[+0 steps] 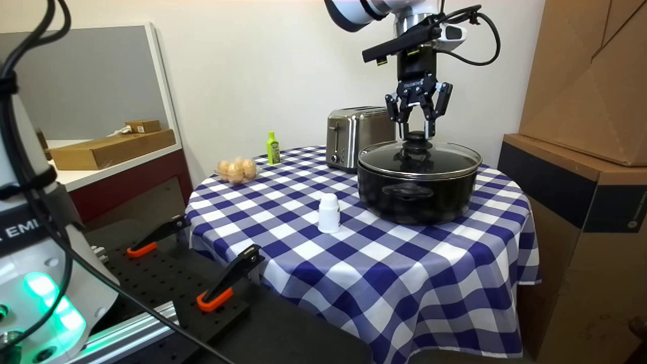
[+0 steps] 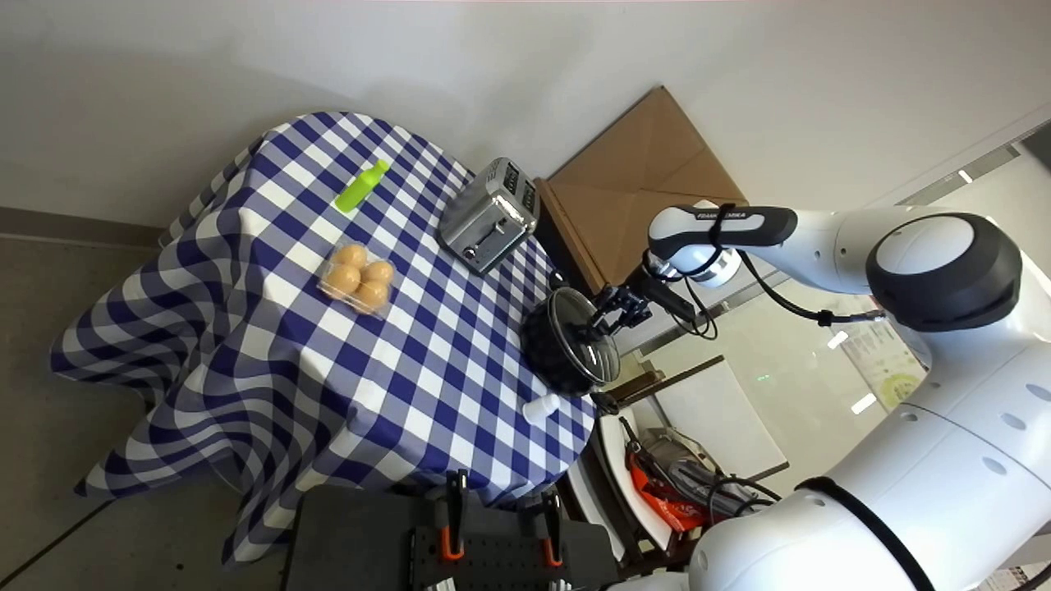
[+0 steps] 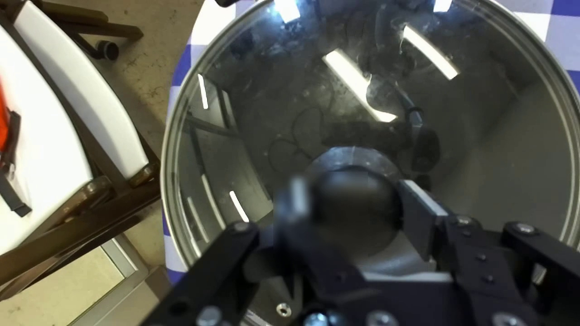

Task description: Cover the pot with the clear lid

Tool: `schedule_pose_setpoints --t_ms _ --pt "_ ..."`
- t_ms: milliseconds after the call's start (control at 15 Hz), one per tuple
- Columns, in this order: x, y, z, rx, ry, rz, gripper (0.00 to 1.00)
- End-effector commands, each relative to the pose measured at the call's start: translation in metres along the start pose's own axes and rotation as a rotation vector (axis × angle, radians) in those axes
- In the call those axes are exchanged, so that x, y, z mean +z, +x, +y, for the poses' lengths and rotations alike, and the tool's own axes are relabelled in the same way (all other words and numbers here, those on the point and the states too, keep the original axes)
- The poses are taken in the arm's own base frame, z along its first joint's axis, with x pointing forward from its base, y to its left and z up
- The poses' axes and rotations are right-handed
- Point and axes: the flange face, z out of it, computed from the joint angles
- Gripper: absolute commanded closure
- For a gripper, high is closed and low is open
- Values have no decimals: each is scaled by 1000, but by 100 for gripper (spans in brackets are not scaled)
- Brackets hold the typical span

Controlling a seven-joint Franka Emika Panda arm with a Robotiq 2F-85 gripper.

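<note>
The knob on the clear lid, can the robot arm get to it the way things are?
Yes. The end effector hangs over the clear lid, straddling its dark knob, and nothing visible stands in the way. It is already gripping the knob.

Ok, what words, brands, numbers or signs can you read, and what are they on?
"A EMI", the rest hidden or cut off: on the robot's base.
"FRANK" and "MIKA", middle hidden: on the robot arm.
"ROBOTIQ", probably, small and upside down: on the pincer.
Too small or blurred to read: print on the green bottle and the dark-banded cardboard box.
No numbers I can read.
</note>
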Motion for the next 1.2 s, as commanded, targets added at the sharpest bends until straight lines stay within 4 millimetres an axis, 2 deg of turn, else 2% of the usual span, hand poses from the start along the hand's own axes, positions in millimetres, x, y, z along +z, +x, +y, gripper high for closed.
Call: schedule_pose_setpoints --t_ms 0,667,1133 --pt "-19 13 -2 12 9 26 75" --pt "-4 12 -14 -10 9 3 75" --pt "-2 7 -12 -7 11 -5 75"
